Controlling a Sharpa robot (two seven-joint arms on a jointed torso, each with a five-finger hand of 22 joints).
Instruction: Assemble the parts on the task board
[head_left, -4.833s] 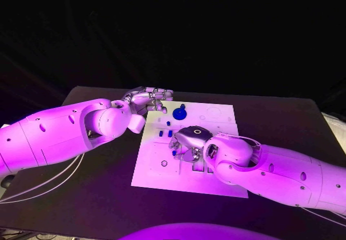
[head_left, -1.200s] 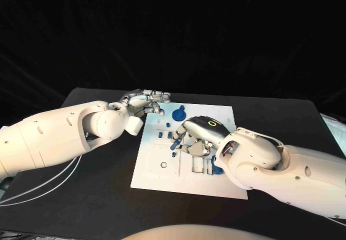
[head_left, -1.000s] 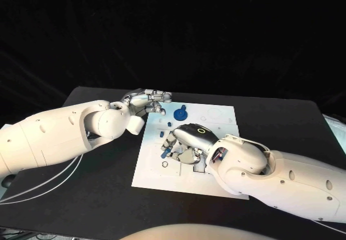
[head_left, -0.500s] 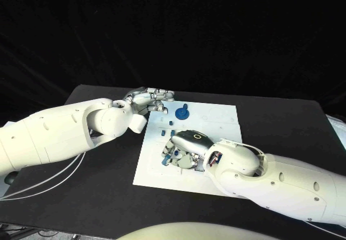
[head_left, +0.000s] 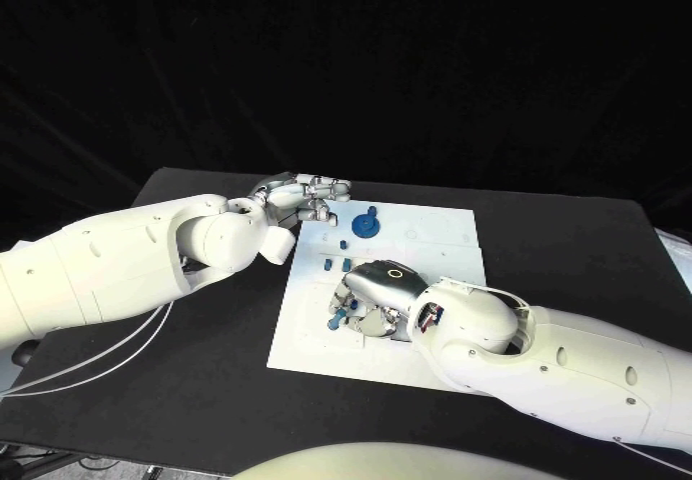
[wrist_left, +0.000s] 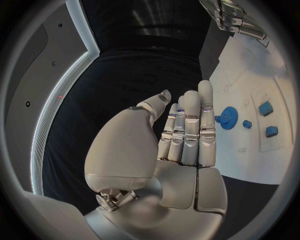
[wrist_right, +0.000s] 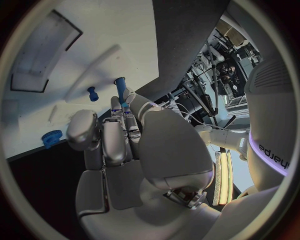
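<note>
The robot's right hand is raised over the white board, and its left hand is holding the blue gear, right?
Not quite. The left hand holds nothing: in the left wrist view its fingers are straight and bare, and the blue gear lies apart from them on the task board. The right hand is indeed raised over the board.

Black matte table (head_left: 188, 400), squarish top, carrying a flat white rectangular task board (head_left: 310, 345) about its middle, the board's edges slightly askew to the table's.
</note>
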